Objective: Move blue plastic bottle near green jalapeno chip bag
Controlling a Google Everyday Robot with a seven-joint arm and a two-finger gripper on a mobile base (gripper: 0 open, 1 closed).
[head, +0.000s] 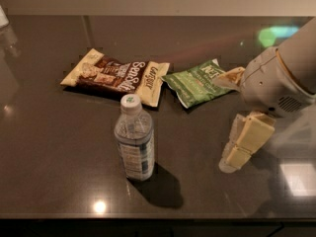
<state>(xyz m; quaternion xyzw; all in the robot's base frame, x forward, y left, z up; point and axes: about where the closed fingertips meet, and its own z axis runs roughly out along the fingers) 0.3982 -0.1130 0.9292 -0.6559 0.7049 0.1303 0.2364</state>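
Observation:
The blue plastic bottle [134, 141] stands upright on the dark table [59, 152], front of centre, white cap up. The green jalapeno chip bag [196, 83] lies flat behind it and to the right. My gripper [222, 122] has come in from the right, well above the table. It is open and empty: one cream finger [228, 76] reaches over the green bag's right edge, and the other [246, 143] hangs lower, to the right of the bottle. A clear gap separates the gripper from the bottle.
A larger brown-and-cream snack bag [117, 76] lies flat to the left of the green bag, behind the bottle. The table's front edge [148, 217] runs close below the bottle. My arm's grey body [281, 78] fills the right side.

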